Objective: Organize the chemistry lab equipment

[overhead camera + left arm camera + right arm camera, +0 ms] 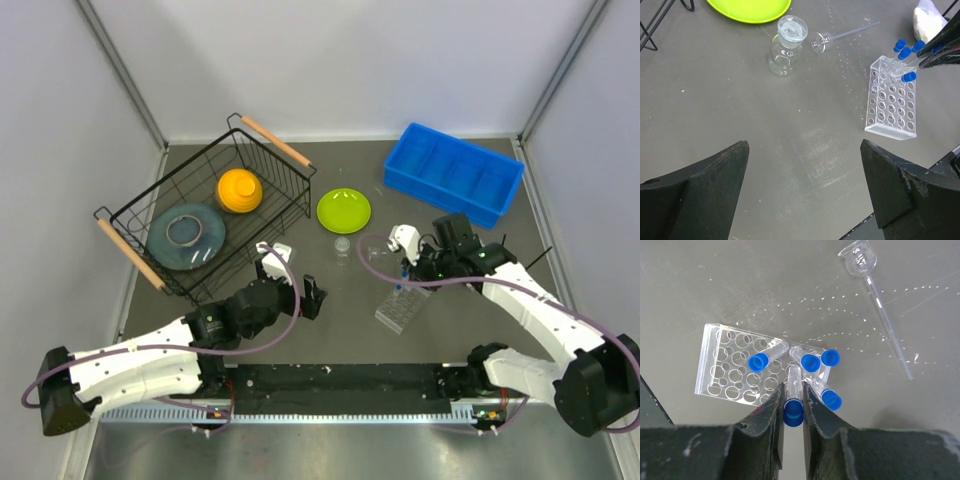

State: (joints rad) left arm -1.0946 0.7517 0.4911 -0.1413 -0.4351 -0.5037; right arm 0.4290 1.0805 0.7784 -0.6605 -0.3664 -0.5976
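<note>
Clear plastic grid rack (730, 371): stands right of table centre, below the right arm. Small clear blue-capped tubes (810, 362): four lean in holes at one end. Fifth tube (792, 379): clamped between the fingers of the right gripper (793, 400), tip at the rack, not yet seated. Left gripper (805, 170): fingers wide apart, holding nothing. Outstanding, by judgement: small clear stoppered bottle (784, 47), long-stemmed clear glass funnel (840, 36) and white-filled clear packet (927, 22) lie loose near the rack; task roughly midway. Surface: dark grey matte tabletop (330, 330), scuffed. Surroundings: white panel walls (350, 60); blue compartmented plastic bin (455, 172); black wire basket (150, 200); lime-green round plate (343, 210).
</note>
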